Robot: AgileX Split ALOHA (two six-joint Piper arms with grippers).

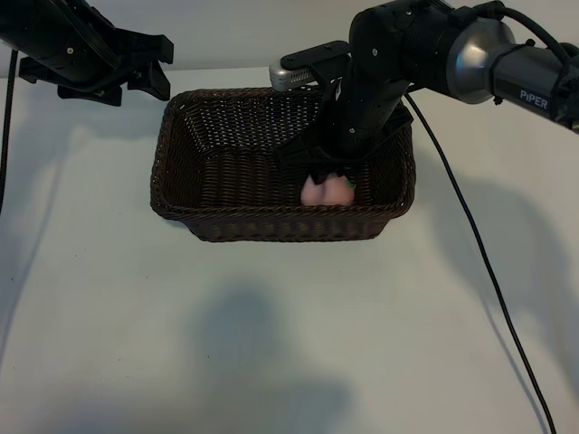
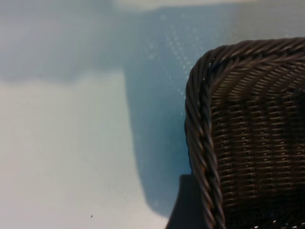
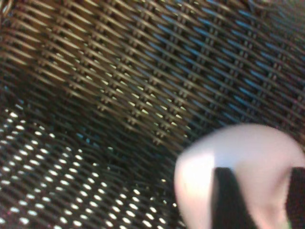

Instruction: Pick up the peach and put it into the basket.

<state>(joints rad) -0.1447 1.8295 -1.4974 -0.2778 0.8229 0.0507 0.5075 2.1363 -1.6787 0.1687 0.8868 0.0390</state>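
The peach (image 1: 326, 191), pale pink with a bit of green at its side, is inside the dark woven basket (image 1: 271, 212) close to the near wall. My right gripper (image 1: 330, 174) reaches down into the basket right over it. In the right wrist view the peach (image 3: 257, 157) is blurred, and the gripper (image 3: 261, 171) has two dark fingers (image 3: 228, 200) standing apart across its surface, so it looks open. The basket's weave (image 3: 119, 71) fills the rest of that view. My left gripper (image 1: 163, 65) hangs open and empty by the basket's far left corner.
The left wrist view shows the basket's rounded corner (image 2: 238, 119) with its braided rim, and one dark finger (image 2: 186, 205) beside it over the white table (image 2: 62, 143). The right arm's cable (image 1: 479, 244) trails across the table to the right of the basket.
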